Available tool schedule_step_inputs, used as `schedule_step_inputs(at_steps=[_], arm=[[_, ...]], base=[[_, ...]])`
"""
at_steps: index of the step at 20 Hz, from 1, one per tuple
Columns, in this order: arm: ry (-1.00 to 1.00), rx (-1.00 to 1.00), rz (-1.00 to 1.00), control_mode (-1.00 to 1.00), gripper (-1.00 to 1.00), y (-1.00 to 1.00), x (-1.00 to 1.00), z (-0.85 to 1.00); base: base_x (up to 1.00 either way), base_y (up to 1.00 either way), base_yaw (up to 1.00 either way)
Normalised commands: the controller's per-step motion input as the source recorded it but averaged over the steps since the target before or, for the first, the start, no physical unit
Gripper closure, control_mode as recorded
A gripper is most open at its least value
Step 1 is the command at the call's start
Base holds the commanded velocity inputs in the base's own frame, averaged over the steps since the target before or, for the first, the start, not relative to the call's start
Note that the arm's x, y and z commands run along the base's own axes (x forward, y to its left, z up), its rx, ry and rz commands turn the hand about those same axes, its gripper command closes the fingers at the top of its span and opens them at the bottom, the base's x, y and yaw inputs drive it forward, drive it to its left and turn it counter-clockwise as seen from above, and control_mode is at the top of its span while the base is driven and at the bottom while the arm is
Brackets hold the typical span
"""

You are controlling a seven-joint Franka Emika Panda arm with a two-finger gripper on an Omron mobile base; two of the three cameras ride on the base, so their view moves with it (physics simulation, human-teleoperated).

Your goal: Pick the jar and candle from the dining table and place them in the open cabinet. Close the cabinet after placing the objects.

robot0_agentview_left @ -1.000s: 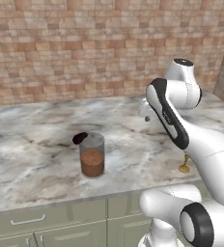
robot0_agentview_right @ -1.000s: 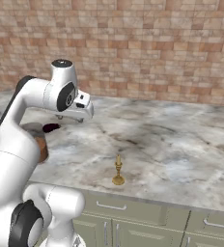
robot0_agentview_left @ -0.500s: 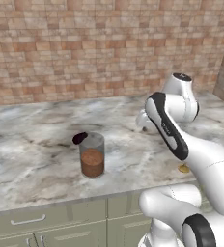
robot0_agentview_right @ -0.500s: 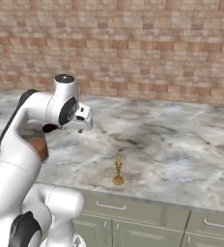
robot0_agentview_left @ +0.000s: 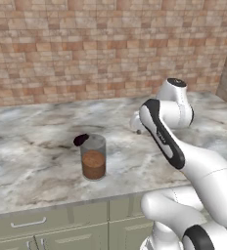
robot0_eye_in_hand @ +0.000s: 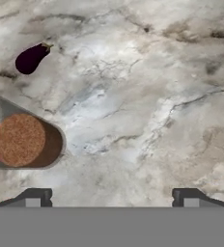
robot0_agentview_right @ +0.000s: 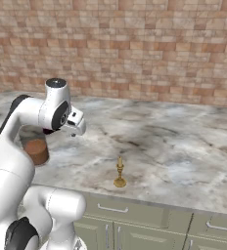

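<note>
The gripper (robot0_eye_in_hand: 109, 198) hangs wide open and empty above the dining table (robot0_eye_in_hand: 147, 96), touching nothing

Glossy white arm (robot0_agentview_left: 193, 166) of rounded segments, black joint rings, dark cap on top, small dark fingertips (robot0_eye_in_hand: 34, 197).

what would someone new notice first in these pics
The white arm dominates, bent over the marbled dining table with its open fingers held above bare stone. Next comes the glass jar half full of brown powder near the front edge, a dark aubergine just behind it. The small gold candle stands alone further along the front edge.
</note>
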Motion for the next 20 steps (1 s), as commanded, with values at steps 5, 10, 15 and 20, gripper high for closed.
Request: schedule_step_inputs(at_steps=[5, 10, 15, 20], arm=[[0.03, 0.09, -0.19, -1.00, -1.00, 0.25, 0.00, 0.00], [0.09, 0.02, -0.06, -1.00, -1.00, 0.27, 0.00, 0.00], [0.21, 0.00, 0.00, -1.00, -1.00, 0.27, 0.01, 0.00], [0.17, 0.00, 0.00, -1.00, -1.00, 0.35, 0.05, 0.00]], base=[[0.00, 0.00, 0.00], [0.00, 0.00, 0.00], [0.00, 0.00, 0.00], [0.00, 0.00, 0.00]])
